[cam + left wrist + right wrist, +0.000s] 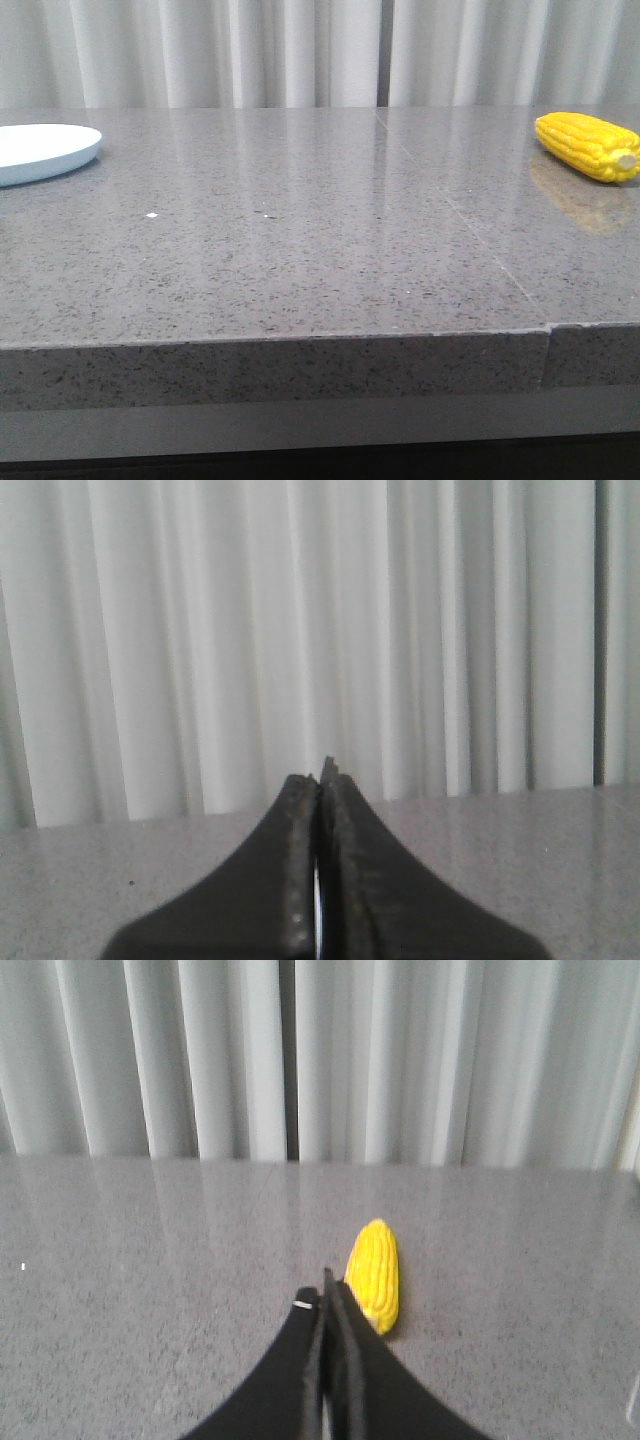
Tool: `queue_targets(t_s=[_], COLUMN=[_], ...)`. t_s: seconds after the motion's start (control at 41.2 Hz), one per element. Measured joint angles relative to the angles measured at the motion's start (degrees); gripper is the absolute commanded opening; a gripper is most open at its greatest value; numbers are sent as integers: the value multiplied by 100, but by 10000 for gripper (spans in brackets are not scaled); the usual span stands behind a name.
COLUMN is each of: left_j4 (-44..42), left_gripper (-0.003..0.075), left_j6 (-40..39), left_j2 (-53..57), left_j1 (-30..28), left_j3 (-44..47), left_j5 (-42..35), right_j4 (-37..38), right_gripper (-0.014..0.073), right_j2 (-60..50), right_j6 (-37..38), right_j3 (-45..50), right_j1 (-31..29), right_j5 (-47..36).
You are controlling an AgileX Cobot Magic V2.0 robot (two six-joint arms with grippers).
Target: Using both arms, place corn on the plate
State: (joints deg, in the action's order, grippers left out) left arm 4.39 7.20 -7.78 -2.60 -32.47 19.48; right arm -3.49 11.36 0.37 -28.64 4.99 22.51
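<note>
Two things lie far apart on the grey speckled table — the plate at the left edge, the corn at the right, nothing between. Left gripper and right gripper — both pressed closed, empty. White curtains hang behind.

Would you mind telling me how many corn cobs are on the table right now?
1. The corn lies at the table's far right, far from the plate at the left edge. None seems hidden.

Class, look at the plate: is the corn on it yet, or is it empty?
Empty as far as seen. The plate shows bare at the table's left edge, partly cut off; the corn lies on the table far right.
</note>
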Motion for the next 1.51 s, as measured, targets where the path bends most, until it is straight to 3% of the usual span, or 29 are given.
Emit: queue_targets(t_s=[0.316, 0.632, 0.704, 0.802, 0.923, 1.02, 1.239, 1.506], left_j4=[-9, -9, -9, -9, -9, -9, -9, -9], left_gripper=[-20, -20, -10, 102, 370, 503, 515, 515], left_j6=[0, 0, 0, 0, 0, 0, 0, 0], left_j2=[-1048, -1404, -1416, -1425, -1425, -1425, -1650, -2787], left_j1=[0, 0, 0, 0, 0, 0, 0, 0], left_j3=[-408, 31, 100, 150, 158, 158, -23, -667], left_j5=[1363, 1458, 1458, 1458, 1458, 1458, 1726, 2243], right_j4=[0, 0, 0, 0, 0, 0, 0, 0], right_gripper=[-120, -112, -60, 115, 377, 468, 469, 469], right_j2=[1186, 1704, 1733, 1733, 1733, 1733, 1733, 1733], right_j6=[0, 0, 0, 0, 0, 0, 0, 0], right_j3=[-438, -319, -319, -319, -319, -319, -319, -319], right_j1=[0, 0, 0, 0, 0, 0, 0, 0], right_j5=[899, 956, 956, 956, 956, 956, 956, 956])
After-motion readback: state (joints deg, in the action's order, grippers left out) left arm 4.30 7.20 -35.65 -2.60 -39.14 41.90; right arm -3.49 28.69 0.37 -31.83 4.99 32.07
